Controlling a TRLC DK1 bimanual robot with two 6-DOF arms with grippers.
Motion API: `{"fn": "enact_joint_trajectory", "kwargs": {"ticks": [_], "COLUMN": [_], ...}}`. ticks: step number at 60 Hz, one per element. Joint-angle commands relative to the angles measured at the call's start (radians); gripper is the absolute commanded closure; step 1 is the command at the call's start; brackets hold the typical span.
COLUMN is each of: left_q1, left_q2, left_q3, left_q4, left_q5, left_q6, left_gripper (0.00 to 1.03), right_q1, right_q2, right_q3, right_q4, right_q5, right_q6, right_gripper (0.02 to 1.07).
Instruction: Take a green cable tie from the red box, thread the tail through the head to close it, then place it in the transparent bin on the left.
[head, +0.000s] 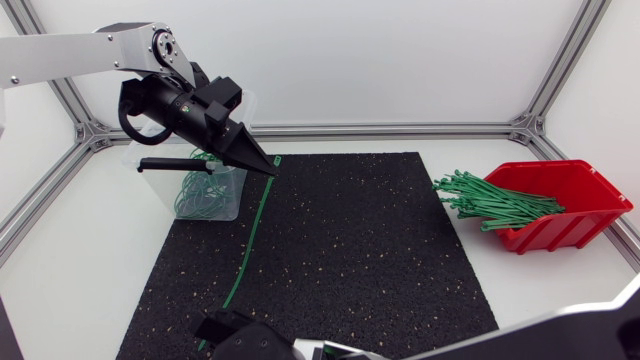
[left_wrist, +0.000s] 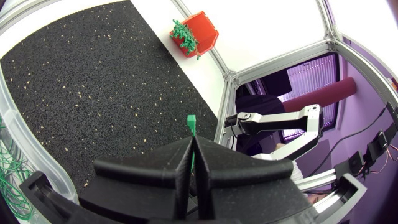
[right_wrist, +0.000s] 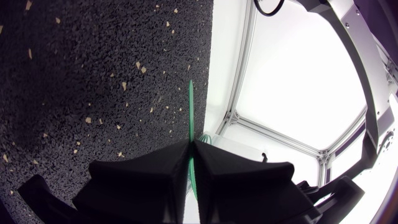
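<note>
Cable tie (head: 248, 235) stretched over the mat (head: 350, 250). My left hand (head: 270, 165) pinches one end, my right hand (right_wrist: 189, 144) the other.

There's the black rubber mat (head: 340, 250), lying flat across the middle of the white counter (head: 85, 235) and flecked all over with pale specks. White counter shows along both its sides and beyond its far edge.

Silver-grey left arm (head: 60, 55), black joints; matte black wedge-shaped jaws
</note>
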Motion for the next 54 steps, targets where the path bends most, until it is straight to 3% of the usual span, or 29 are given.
{"fn": "enact_joint_trajectory", "kwargs": {"ticks": [1, 43, 54], "left_q1": [-0.006, 0.011, -0.001], "left_q2": [-0.007, -0.204, -0.207], "left_q3": [-0.006, -0.052, -0.065], "left_q4": [-0.029, -0.022, 0.008], "left_q5": [0.0, 0.0, 0.0], "left_q6": [0.041, 0.033, 0.03], "left_gripper": [1.0, 1.0, 1.0], "right_q1": [0.01, 0.007, 0.004], "right_q2": [-0.037, -0.155, -0.218], "right_q3": [-0.003, 0.104, 0.146], "right_q4": [0.016, -0.001, -0.197], "right_q5": [0.004, 0.03, 0.052], "right_q6": [-0.029, 0.109, 0.306], "right_gripper": [0.97, 1.01, 1.01]}}
